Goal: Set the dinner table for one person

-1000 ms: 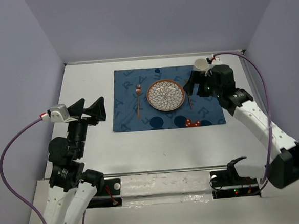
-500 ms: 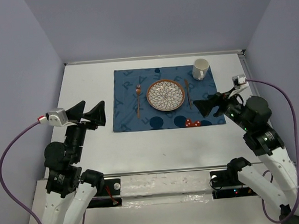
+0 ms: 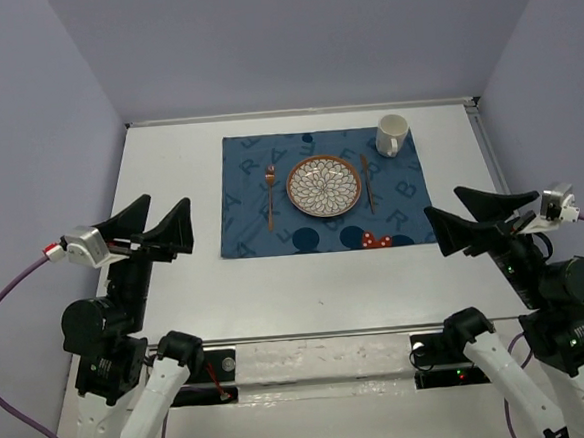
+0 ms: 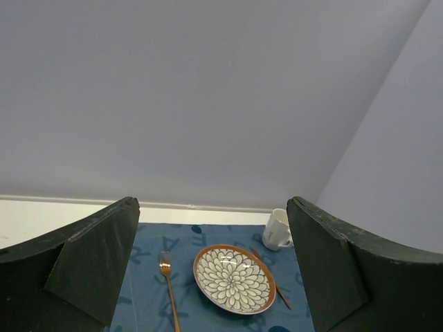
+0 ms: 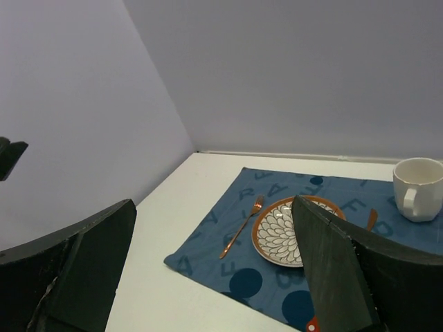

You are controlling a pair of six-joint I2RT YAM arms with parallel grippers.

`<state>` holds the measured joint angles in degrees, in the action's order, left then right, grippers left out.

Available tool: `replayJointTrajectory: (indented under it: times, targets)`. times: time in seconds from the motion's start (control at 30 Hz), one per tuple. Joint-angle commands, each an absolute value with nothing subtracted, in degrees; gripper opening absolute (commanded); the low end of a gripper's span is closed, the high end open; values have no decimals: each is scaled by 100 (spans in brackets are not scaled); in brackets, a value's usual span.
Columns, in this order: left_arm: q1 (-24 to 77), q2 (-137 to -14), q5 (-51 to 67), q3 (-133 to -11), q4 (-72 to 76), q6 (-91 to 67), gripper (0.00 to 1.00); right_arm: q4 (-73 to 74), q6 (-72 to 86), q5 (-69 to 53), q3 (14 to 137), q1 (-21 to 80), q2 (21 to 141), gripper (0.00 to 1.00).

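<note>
On the white dinner table [image 3: 167, 158] lies a dark blue placemat [image 3: 253, 237]. On it are a patterned plate [image 3: 324, 187], a copper fork [image 3: 269, 195] to its left, a knife [image 3: 368, 184] to its right and a white mug [image 3: 392, 134] at the far right corner. My left gripper [image 3: 157, 228] is open and empty, raised over the table's near left. My right gripper [image 3: 469, 219] is open and empty, at the near right. The left wrist view shows the plate [image 4: 234, 278], fork [image 4: 168, 290] and mug [image 4: 278, 229].
Grey walls close the table in on three sides. A metal rail [image 3: 321, 352] runs along the near edge by the arm bases. The right wrist view shows the placemat [image 5: 228, 277], the plate [image 5: 277, 235] and the mug [image 5: 417, 188] on it.
My right gripper has pulled back from the mug to the near right, leaving the mug standing on the placemat. My left gripper has drawn back a little toward the near left.
</note>
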<state>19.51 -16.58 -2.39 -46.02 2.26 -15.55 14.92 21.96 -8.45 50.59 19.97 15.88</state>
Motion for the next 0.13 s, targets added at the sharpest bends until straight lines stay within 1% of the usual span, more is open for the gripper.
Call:
replayJointTrajectory:
  times: [0.0, 0.1]
  targets:
    - [1969, -1600, -132, -4729, 352, -1310, 99, 1485, 2013, -563, 5475, 2030, 1687, 100]
    - [1977, -1714, -333, -4685, 299, -1204, 99, 1477, 1917, -344, 5555, 2030, 1758, 100]
